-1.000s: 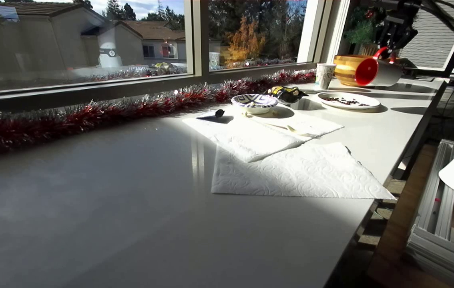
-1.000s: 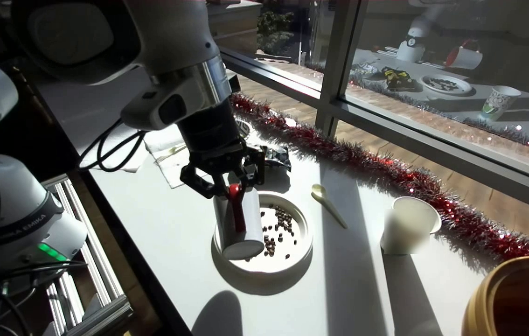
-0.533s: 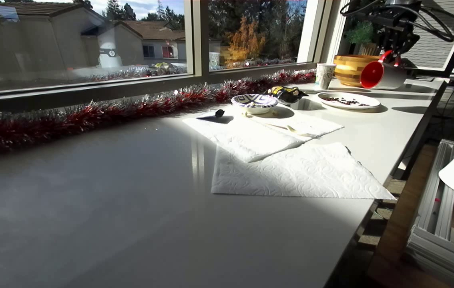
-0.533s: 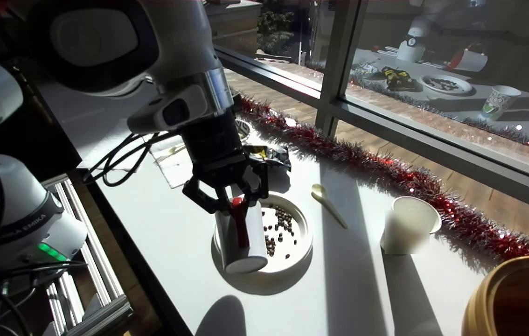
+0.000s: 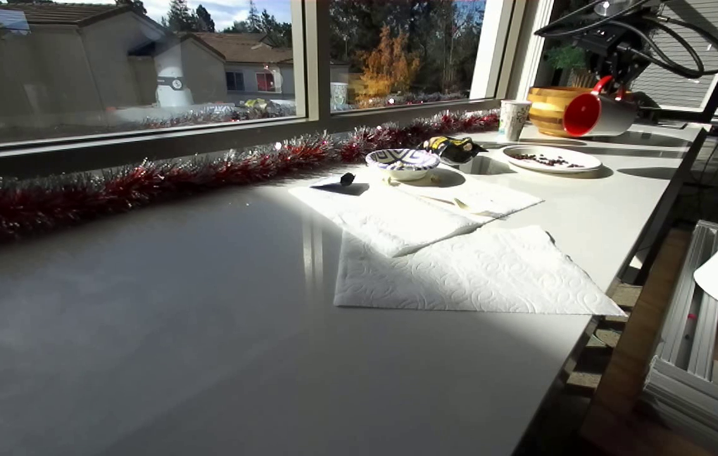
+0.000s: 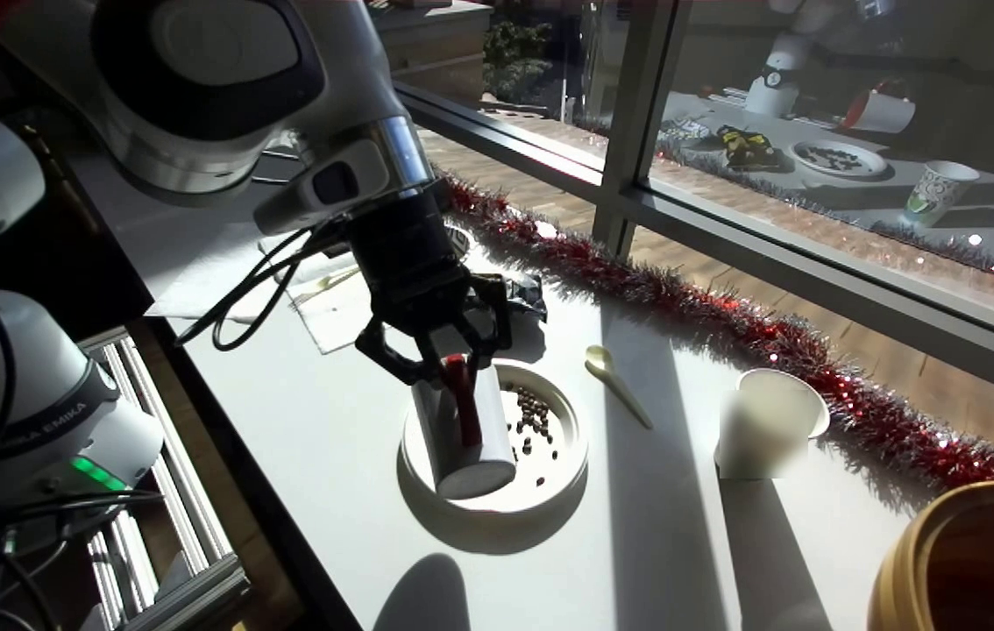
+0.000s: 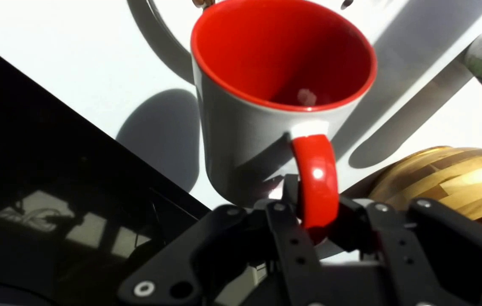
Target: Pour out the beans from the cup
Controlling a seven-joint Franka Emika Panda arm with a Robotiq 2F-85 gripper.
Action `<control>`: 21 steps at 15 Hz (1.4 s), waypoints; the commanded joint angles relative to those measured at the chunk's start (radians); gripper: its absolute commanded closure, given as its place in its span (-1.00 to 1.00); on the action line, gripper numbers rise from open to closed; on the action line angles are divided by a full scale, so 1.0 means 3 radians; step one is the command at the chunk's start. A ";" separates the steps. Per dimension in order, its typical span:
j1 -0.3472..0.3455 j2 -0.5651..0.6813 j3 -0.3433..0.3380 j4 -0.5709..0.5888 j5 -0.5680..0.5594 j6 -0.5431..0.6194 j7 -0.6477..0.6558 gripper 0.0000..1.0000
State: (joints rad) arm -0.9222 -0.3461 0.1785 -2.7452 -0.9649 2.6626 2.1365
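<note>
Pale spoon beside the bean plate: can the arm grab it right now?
Probably not: the gripper holds the mug by its red handle, so it would need freeing first. The spoon itself lies uncovered on the table.

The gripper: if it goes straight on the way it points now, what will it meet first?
The cup lies first in line: the gripper holds its red handle. Carried along, the cup would probably come down on the plate or the table; depth is unclear, so I cannot tell which.
</note>
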 commanded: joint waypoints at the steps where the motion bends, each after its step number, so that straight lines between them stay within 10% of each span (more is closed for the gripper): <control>1: -0.0128 -0.0022 0.0223 0.0078 -0.0473 -0.0054 0.0461 0.96; 9: -0.0292 0.0056 0.0432 0.0160 -0.1113 -0.0212 0.1022 0.95; 10: 0.0240 0.0059 -0.0078 0.0077 -0.1044 -0.0285 0.0879 0.85; 17: 0.0278 0.0047 -0.0073 0.0104 -0.1208 -0.0403 0.1081 0.96; 21: 0.0915 0.0033 -0.0408 0.0115 -0.1686 -0.0950 0.1449 0.96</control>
State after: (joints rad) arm -0.7731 -0.3222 0.1206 -2.7199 -1.3543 2.4887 2.4617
